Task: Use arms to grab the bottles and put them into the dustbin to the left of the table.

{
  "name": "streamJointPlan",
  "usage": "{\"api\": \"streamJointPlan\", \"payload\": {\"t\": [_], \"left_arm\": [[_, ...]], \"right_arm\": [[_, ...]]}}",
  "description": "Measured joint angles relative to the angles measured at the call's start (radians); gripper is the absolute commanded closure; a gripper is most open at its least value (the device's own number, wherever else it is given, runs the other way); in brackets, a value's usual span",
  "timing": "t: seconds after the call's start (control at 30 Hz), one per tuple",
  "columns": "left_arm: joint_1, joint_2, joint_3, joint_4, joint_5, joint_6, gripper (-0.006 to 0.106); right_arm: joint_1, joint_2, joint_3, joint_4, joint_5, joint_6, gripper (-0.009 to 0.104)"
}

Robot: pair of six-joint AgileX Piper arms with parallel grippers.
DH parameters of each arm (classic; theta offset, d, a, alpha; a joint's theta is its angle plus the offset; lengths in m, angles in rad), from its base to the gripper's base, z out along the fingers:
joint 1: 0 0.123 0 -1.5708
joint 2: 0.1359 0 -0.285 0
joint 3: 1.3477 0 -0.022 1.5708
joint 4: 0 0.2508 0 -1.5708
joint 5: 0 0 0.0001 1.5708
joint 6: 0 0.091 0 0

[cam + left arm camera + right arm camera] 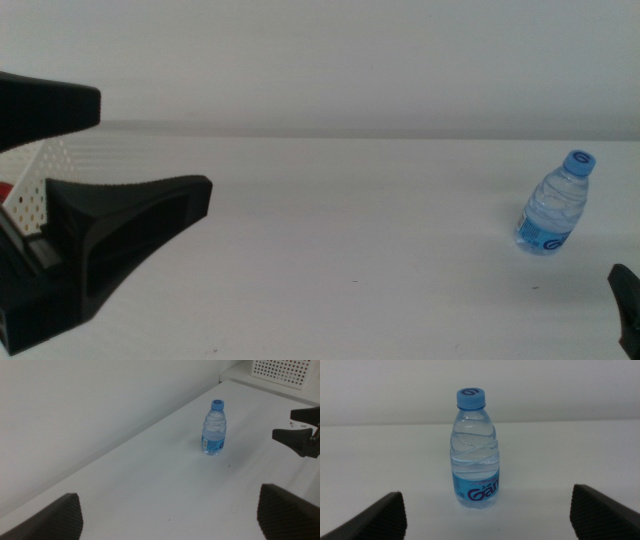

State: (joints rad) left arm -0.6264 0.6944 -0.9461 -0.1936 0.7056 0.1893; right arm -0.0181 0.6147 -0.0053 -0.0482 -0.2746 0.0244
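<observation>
A clear water bottle (555, 205) with a blue cap stands upright on the white table (350, 230) at the right. In the right wrist view the water bottle (472, 450) stands straight ahead of my right gripper (486, 491), which is open and a short way off it. The middle view shows only a dark tip of the right gripper (625, 300) at the lower right edge. My left gripper (155, 150) hangs open and empty at the far left, over the white perforated dustbin (35, 185). A bit of red (5, 192) shows at the dustbin.
The left wrist view looks across the table (150, 490) to the water bottle (215, 427), the right gripper (282, 422) beside it, and a white perforated basket (285, 370) beyond. A pale wall (320, 60) runs behind the table's far edge.
</observation>
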Motion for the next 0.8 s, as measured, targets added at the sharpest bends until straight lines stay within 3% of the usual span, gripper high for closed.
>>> {"api": "streamJointPlan", "payload": {"t": [0.23,0.47,0.8], "left_arm": [[0.0,0.0,0.0,0.0,0.0,0.0,0.007],[0.0,0.0,0.0,0.0,-0.002,0.0,0.007],[0.0,0.0,0.0,0.0,-0.015,0.0,0.007]], "right_arm": [[0.0,0.195,0.0,0.0,-0.144,-0.084,0.008],[0.0,0.415,0.0,0.0,-0.423,-0.105,0.008],[0.0,0.678,0.003,0.0,-0.528,-0.054,0.008]]}}
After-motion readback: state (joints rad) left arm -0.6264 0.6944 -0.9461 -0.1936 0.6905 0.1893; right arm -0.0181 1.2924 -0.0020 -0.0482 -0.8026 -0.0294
